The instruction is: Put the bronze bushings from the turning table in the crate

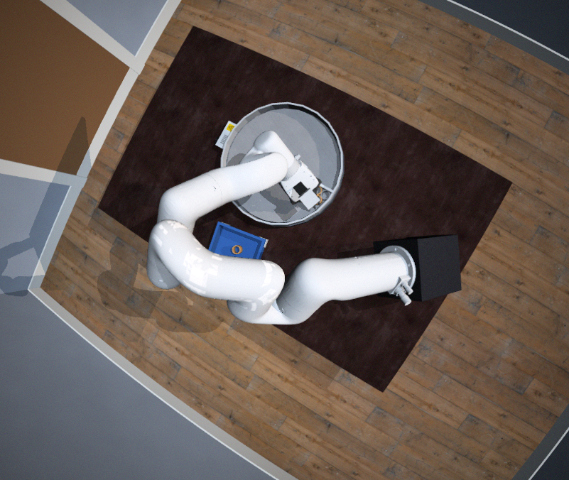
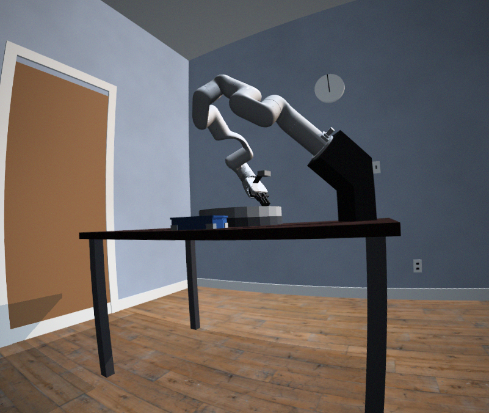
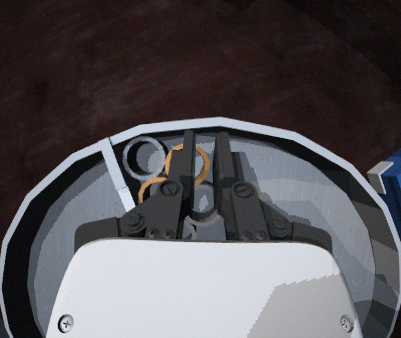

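We see the pincer low over the turning table, its two dark fingers standing narrow with a small gap between them — clenched down near its closest, with nothing gripped that we can make out. Its tips reach into the wedge of the tray next to a white divider. There, two bronze bushings lie close together, partly hidden behind the left finger, which crosses one ring; we cannot tell whether it touches. A steel bushing sits just beside them, toward the divider.

From above, the white arm curls over the round tray, and only a glint of bronze shows by the wrist. The blue crate stands on the dark bench just beside the tray — one bronze bushing already lies inside it.

From the side, the pincer is tilted, tips at the tray's rim.
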Controlling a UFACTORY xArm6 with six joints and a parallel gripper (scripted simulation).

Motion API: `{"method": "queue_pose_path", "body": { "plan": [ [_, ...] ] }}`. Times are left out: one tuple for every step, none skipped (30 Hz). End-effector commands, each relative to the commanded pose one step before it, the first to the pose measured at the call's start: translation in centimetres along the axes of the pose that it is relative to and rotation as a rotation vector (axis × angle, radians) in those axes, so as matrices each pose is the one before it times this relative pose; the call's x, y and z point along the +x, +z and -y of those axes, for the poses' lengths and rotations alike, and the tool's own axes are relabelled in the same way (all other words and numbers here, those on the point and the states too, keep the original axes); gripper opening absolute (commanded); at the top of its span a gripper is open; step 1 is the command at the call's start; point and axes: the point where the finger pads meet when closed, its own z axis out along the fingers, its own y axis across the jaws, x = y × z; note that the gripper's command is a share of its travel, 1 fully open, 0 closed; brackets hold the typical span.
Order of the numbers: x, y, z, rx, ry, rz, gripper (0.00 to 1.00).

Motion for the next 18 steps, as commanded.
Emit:
{"method": "queue_pose_path", "body": {
  "plan": [
    [-0.06, -0.055, 0.008, 0.00049, -0.00018, 0.00189, 0.13],
    [0.0, 0.0, 0.0, 0.0, 0.0, 0.0, 0.13],
    [0.0, 0.0, 0.0, 0.0, 0.0, 0.0, 0.13],
    [0.0, 0.0, 0.0, 0.0, 0.0, 0.0, 0.13],
    [0.0, 0.0, 0.0, 0.0, 0.0, 0.0, 0.13],
    [0.0, 0.0, 0.0, 0.0, 0.0, 0.0, 0.13],
    [-0.003, 0.004, 0.0, 0.0, 0.0, 0.0, 0.13],
    [-0.021, 0.024, 0.0, 0.0, 0.0, 0.0, 0.13],
    [-0.047, 0.055, 0.0, 0.0, 0.0, 0.0, 0.13],
    [-0.075, 0.088, 0.0, 0.0, 0.0, 0.0, 0.13],
    [-0.098, 0.117, 0.0, 0.0, 0.0, 0.0, 0.13],
    [-0.115, 0.135, 0.0, 0.0, 0.0, 0.0, 0.13],
    [-0.12, 0.142, 0.0, 0.0, 0.0, 0.0, 0.13],
    [-0.114, 0.135, 0.0, 0.0, 0.0, 0.0, 0.13],
    [-0.098, 0.116, 0.0, 0.0, 0.0, 0.0, 0.13],
    [0.0, 0.0, 0.0, 0.0, 0.0, 0.0, 0.13],
    [0.0, 0.0, 0.0, 0.0, 0.0, 0.0, 0.13],
    [-0.074, 0.088, 0.0, 0.0, 0.0, 0.0, 0.13]
  ]
}}
